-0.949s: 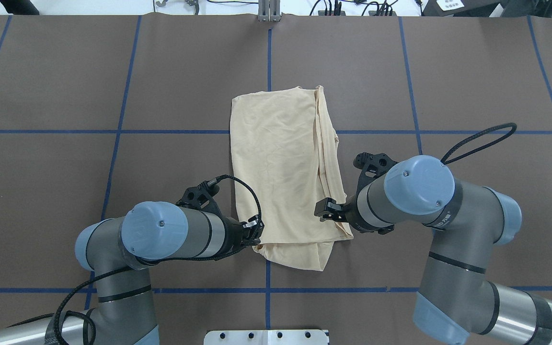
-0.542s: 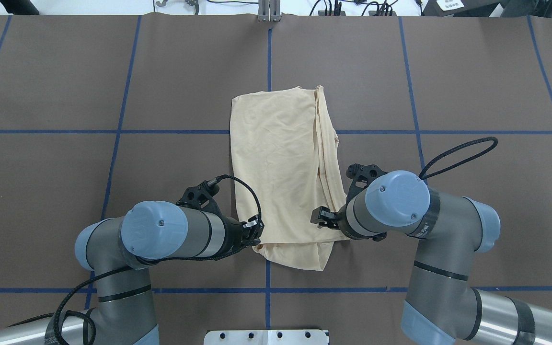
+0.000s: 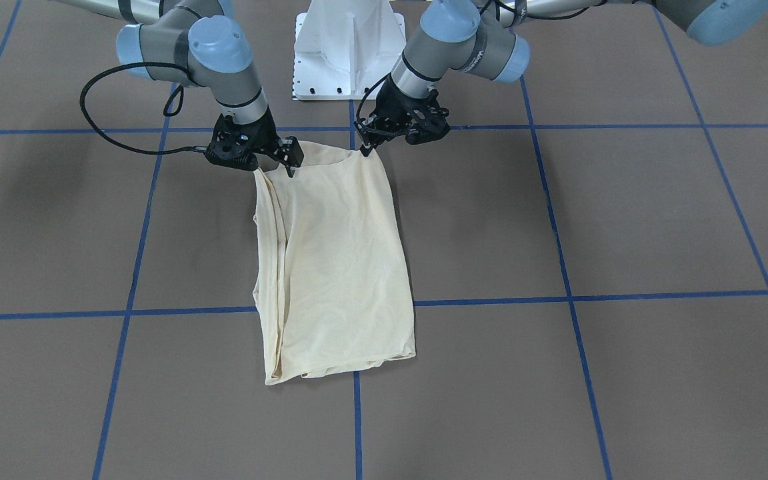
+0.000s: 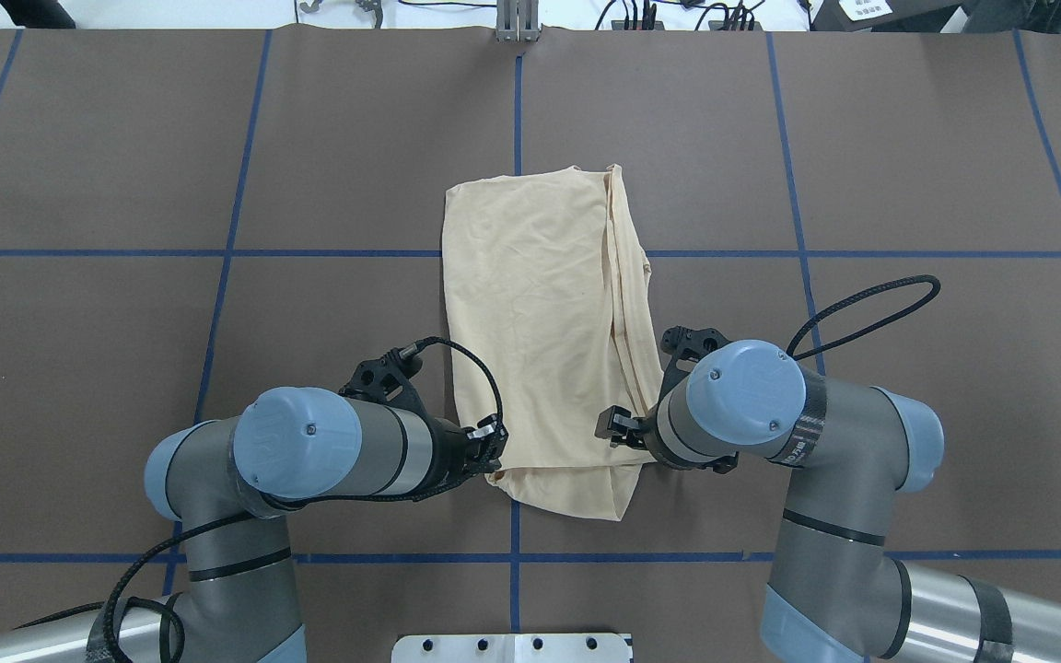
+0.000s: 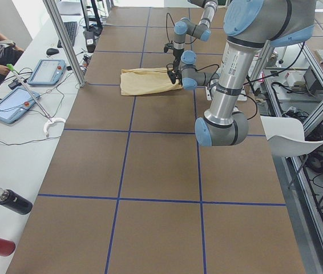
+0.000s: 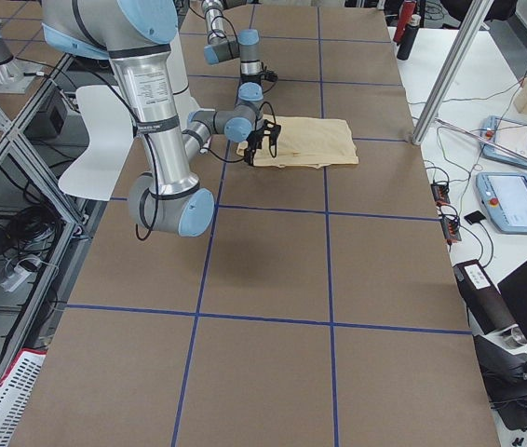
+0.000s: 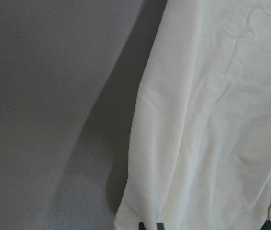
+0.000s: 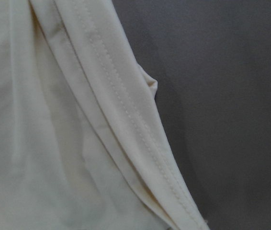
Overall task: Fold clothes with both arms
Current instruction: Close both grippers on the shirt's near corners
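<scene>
You have bright, even light that comes from above. The brown table (image 4: 125,138) looks the same colour nearly all over. In the front view a soft grey shadow lies on the table at the left side. The wide views are sharp, and the blue lines look crisp. Your two wrist views are dimmer and greyer. In the left one the shirt (image 7: 212,120) looks soft and a bit blurry, with a dark shadow along its left edge. In the right one the stitches show but look fuzzy.
</scene>
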Tool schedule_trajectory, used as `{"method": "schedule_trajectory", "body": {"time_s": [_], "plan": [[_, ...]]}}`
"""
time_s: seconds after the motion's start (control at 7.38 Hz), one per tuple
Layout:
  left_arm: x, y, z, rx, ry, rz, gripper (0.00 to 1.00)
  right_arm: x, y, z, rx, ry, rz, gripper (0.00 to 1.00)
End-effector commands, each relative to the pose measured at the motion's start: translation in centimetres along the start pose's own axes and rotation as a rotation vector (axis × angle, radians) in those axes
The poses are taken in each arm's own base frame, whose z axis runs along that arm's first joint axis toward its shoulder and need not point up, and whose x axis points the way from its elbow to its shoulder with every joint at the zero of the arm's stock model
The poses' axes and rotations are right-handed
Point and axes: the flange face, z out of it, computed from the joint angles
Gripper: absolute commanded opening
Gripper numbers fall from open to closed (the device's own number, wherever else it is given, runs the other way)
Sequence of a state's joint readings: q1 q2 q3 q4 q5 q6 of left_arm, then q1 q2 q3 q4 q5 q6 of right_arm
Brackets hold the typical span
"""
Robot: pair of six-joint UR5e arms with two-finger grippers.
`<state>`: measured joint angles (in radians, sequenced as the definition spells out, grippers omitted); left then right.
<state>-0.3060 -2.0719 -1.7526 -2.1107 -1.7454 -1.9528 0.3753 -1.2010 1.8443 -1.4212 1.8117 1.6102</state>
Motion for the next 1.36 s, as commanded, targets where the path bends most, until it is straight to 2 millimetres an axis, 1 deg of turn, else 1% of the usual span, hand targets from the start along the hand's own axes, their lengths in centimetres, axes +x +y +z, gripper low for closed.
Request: {"method": "schedule_trajectory", "body": {"time_s": [0.0, 0.14, 0.41, 0.95, 1.08, 1.22], "plan": [[0.0, 0.1, 0.0, -0.001, 0.001, -0.001, 0.00, 0.3, -0.1, 0.7, 0.000, 0.021, 0.014, 1.00], [0.1, 0.1, 0.0, -0.002, 0.002, -0.001, 0.00, 0.4, -0.2, 1.0, 0.002, 0.027, 0.017, 1.00], [0.1, 0.1, -0.1, -0.002, 0.002, -0.001, 0.00, -0.6, -0.5, 1.4, 0.004, 0.026, 0.019, 1.00], [0.1, 0.1, -0.2, -0.002, 0.004, 0.001, 0.00, -0.8, -0.7, 1.3, 0.006, 0.018, 0.017, 1.00], [0.1, 0.1, -0.2, -0.002, 0.004, 0.001, 0.00, -0.8, -0.7, 1.2, 0.004, 0.015, 0.017, 0.99], [0.1, 0.2, -0.2, -0.003, 0.005, 0.001, 0.00, -0.9, -0.6, 1.2, 0.001, 0.014, 0.016, 0.95]]}}
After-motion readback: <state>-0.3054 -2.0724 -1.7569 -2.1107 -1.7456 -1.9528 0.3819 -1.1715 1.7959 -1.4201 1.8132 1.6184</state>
